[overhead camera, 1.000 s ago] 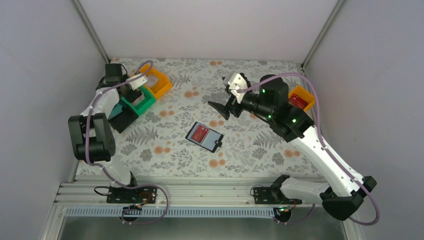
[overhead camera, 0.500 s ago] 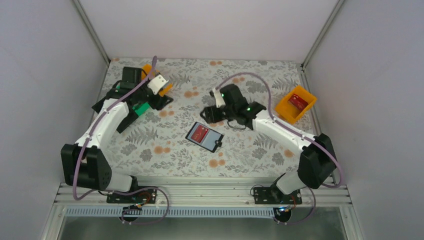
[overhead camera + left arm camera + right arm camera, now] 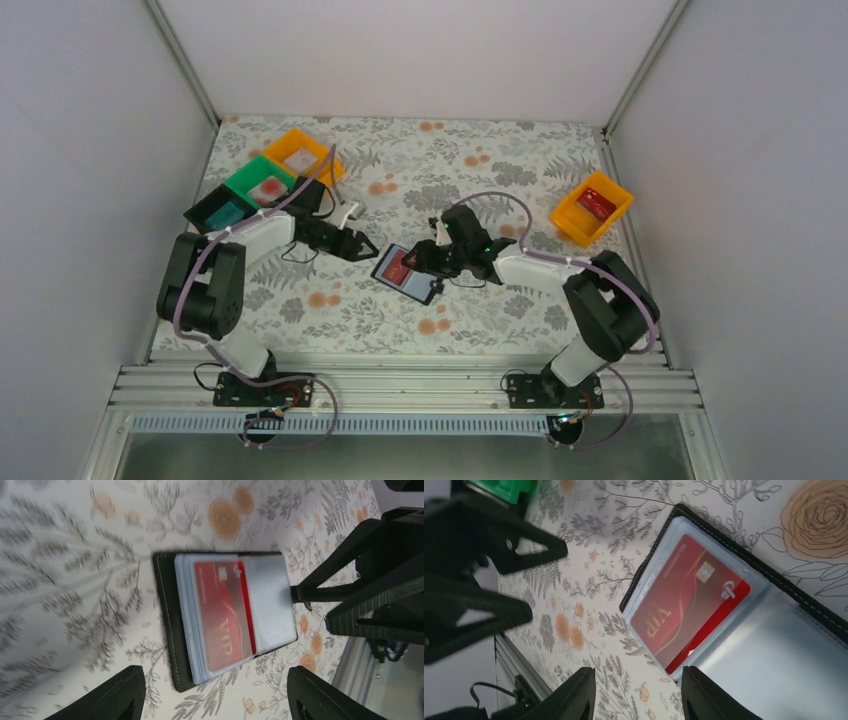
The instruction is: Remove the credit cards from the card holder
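- I see a table [image 3: 480, 150] under a pale cloth of grey leaves and orange blossoms.
- Plain white walls [image 3: 420, 50] close three sides, metal struts [image 3: 180, 55] in the back corners.
- An aluminium rail [image 3: 400, 385] runs along the near edge.

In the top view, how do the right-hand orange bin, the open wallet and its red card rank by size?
1. Orange bin
2. Wallet, nearly the bin's size, so that order is unsure
3. Red card, clearly smallest

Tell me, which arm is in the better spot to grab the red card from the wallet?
Probably right: the right claw hangs open just over the card holder, with the red card showing between its fingers. The left claw, open too, sits beside the holder's other side, better for pinning it down.
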Controlling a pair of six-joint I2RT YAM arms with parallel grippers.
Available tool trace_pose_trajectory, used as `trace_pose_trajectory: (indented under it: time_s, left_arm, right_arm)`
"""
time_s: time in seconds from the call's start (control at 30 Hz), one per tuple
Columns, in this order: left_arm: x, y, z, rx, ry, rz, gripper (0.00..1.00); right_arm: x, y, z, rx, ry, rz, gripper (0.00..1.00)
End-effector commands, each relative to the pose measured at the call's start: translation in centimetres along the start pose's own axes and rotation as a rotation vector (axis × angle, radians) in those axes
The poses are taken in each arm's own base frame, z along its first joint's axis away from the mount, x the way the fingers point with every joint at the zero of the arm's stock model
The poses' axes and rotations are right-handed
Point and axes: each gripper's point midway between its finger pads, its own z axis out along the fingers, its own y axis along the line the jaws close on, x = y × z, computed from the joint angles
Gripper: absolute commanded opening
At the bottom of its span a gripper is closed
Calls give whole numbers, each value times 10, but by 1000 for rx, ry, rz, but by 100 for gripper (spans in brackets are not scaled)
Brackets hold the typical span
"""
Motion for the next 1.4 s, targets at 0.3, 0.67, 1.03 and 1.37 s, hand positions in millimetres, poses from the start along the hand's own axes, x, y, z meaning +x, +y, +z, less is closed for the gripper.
trace_pose_trajectory:
  time_s: [0.3, 0.67, 1.03, 1.37]
  left_arm:
    - [42, 1, 37, 151, 60, -275, 81]
    - [55, 10, 60, 172, 135, -320, 80]
    - [49, -12, 67, 279, 151, -261, 43]
    - [32, -19, 56, 262, 108, -160, 2]
  right_arm:
    - [4, -39, 47, 24, 75, 147, 43]
    - [-16, -36, 59, -43, 60, 65, 41]
    - [-23, 8, 57, -259, 95, -56, 26]
    - [-43, 22, 14, -280, 27, -168, 30]
